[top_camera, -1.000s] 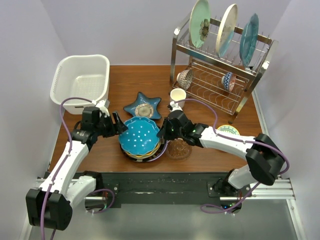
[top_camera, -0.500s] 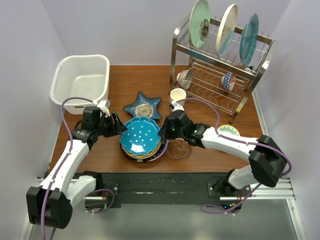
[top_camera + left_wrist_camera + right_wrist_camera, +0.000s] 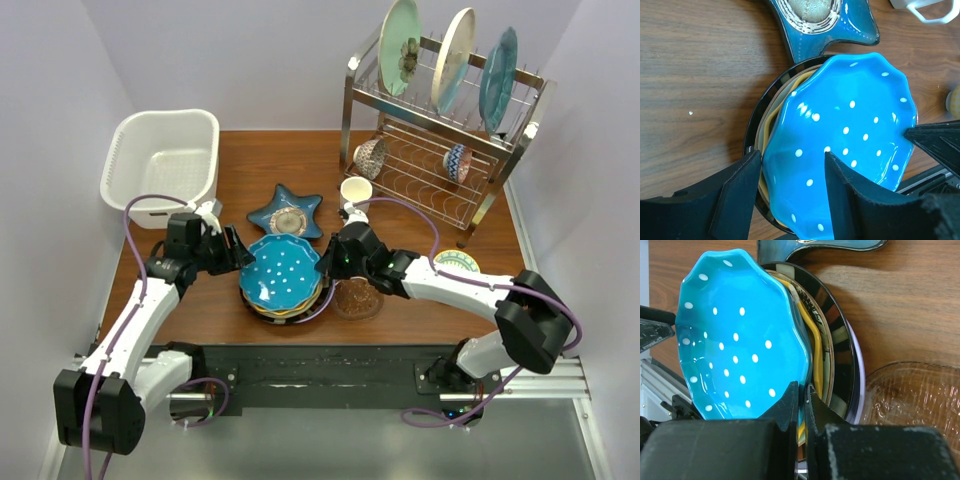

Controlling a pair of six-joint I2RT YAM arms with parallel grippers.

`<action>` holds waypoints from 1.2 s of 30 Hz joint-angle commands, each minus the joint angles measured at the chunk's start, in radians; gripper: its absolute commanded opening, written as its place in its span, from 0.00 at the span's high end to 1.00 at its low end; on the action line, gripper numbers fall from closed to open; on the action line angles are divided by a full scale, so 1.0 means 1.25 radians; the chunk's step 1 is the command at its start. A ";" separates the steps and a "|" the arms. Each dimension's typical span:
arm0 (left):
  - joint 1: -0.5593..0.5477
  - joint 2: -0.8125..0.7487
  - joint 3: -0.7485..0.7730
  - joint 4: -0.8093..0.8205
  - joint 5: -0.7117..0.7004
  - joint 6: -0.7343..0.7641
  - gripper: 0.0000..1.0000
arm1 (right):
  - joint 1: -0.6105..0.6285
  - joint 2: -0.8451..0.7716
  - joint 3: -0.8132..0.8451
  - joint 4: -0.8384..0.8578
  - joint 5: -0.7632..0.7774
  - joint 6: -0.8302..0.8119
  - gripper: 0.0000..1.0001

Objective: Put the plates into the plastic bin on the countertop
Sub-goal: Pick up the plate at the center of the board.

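– Pinching what, the right gripper?
– The rim of the blue dotted plate, tilted up off the stack; the left gripper, spread, straddles its other edge. Farther back, the plastic bin sits on the surface.

No legible text, label, brand, number or sign in any view. Blue dotted plate: white dots only, no lettering. Star-shaped dish, just beyond blue dotted plate: ring pattern at centre, no characters.
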 commanded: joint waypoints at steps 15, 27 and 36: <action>-0.003 -0.019 -0.024 0.038 0.072 -0.026 0.43 | 0.004 0.087 -0.039 0.098 -0.083 -0.002 1.00; -0.003 -0.048 -0.018 0.076 0.223 -0.054 0.42 | 0.004 0.083 -0.068 0.153 -0.099 0.005 1.00; -0.003 -0.060 -0.057 0.189 0.394 -0.110 0.42 | 0.005 0.092 -0.073 0.177 -0.118 0.009 1.00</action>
